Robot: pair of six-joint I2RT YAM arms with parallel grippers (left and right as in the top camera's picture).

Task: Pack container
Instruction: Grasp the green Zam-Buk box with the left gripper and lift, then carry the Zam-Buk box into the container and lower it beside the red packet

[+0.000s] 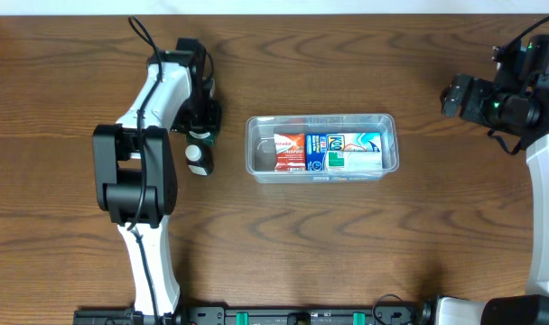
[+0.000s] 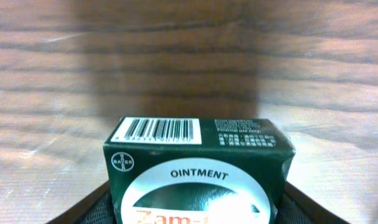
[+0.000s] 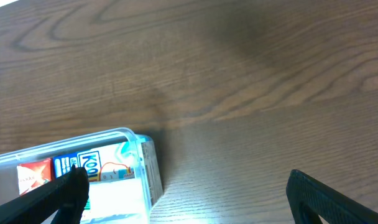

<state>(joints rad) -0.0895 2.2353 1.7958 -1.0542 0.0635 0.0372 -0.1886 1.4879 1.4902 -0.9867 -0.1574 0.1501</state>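
Container (image 1: 320, 118) apart from L hand (image 1: 200, 143), gripping ointment box (image 2: 195, 162); R hand (image 3: 186, 196) wide.

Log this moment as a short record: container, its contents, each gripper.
container: clear, upright on the table
contents: red packet, blue packet, white-teal box, side by side
left gripper: closed on a green ointment box, outside the container
right gripper: open, empty, near the container's end
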